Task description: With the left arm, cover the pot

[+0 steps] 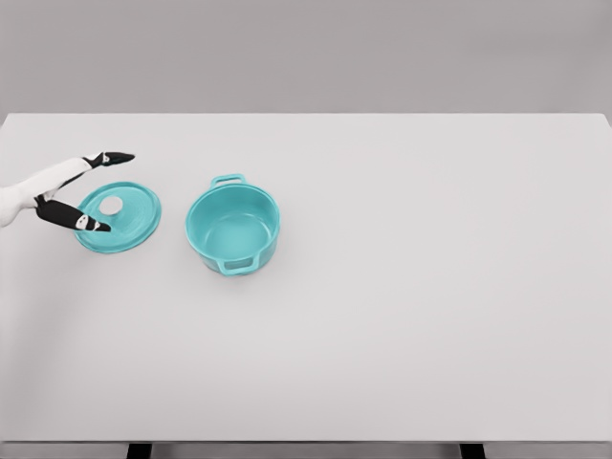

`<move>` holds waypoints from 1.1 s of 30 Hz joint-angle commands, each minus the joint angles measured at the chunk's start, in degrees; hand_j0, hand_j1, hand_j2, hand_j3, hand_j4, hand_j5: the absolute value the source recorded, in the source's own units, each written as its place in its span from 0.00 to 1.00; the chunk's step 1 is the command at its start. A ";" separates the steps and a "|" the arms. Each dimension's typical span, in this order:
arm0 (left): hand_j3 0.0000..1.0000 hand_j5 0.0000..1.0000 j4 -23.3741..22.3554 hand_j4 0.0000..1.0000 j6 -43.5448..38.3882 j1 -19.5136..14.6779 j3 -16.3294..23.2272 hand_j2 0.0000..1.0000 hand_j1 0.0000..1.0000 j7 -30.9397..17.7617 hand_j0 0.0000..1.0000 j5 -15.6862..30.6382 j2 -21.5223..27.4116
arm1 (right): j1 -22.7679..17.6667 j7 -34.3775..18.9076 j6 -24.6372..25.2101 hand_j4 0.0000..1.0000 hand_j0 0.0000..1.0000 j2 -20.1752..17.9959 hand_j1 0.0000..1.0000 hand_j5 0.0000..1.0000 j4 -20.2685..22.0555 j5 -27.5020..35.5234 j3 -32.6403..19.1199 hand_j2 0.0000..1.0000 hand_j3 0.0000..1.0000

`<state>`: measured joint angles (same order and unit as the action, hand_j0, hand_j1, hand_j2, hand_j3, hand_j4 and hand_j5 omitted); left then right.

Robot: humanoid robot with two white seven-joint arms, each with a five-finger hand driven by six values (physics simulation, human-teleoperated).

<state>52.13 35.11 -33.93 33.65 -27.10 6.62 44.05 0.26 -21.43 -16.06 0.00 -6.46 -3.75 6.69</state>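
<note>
The white left hand (72, 191) reaches in from the left edge, black-tipped fingers (88, 223) spread wide and gripping nothing, over the round teal lid (129, 225) lying flat on the white table (430, 287), just left of the open, uncovered teal two-handled pot (232, 229).

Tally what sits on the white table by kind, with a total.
Teal round pot, open, two handles: 1
Teal round lid, flat on the table left of the pot: 1
Total: 2
The left hand hovers open at the lid.
</note>
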 commanded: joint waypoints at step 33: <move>0.89 0.89 -4.15 0.89 -0.11 -2.29 0.01 0.89 0.89 -2.43 0.89 0.85 -1.60 | 0.00 -0.02 -0.03 1.00 1.00 0.00 1.00 1.00 0.05 -0.03 -0.01 1.00 1.00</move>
<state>48.33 35.11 -36.21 33.77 -29.54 7.02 42.54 0.26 -21.43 -16.06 0.00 -6.44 -3.75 6.69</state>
